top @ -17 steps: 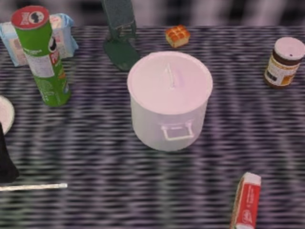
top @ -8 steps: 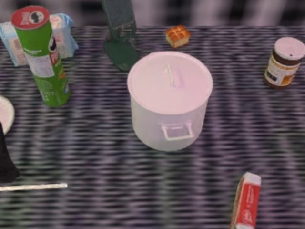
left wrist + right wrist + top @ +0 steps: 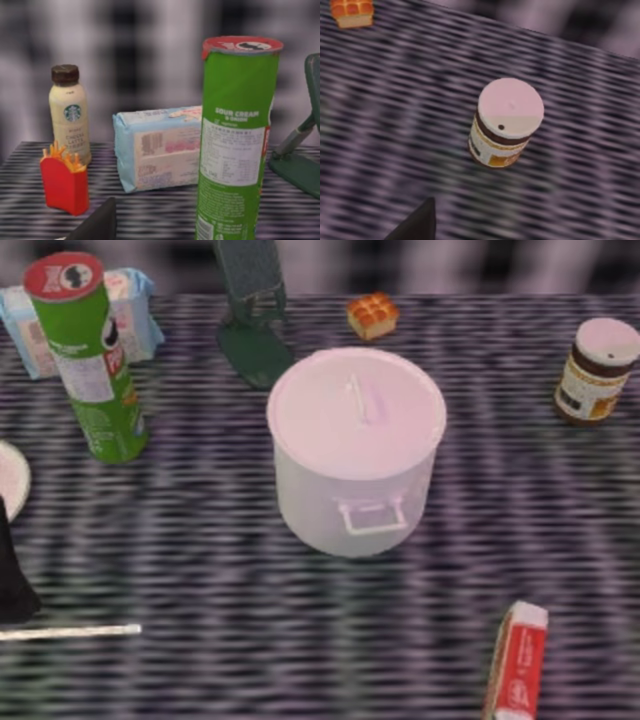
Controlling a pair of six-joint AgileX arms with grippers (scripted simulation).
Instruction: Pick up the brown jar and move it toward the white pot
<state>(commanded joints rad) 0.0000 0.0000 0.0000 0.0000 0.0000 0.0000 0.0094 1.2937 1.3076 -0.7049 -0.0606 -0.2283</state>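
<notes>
The brown jar [image 3: 596,370] stands upright at the table's far right, with a white round lid and a white-and-orange label. In the right wrist view the brown jar [image 3: 505,122] lies below and ahead of my right gripper [image 3: 415,225], apart from it; only a dark part of that gripper shows. The right arm is outside the top view. The white pot [image 3: 355,450] sits mid-table with its lid on and its side handle toward the front. My left arm [image 3: 12,580] is a dark shape parked at the left edge.
A tall green tube [image 3: 88,355] with a red lid and a blue packet [image 3: 30,325] stand at the back left. A dark green stand [image 3: 252,315], a bread bun [image 3: 372,315], a red box [image 3: 518,660], a white plate [image 3: 8,478] and a white stick [image 3: 70,632] also lie about.
</notes>
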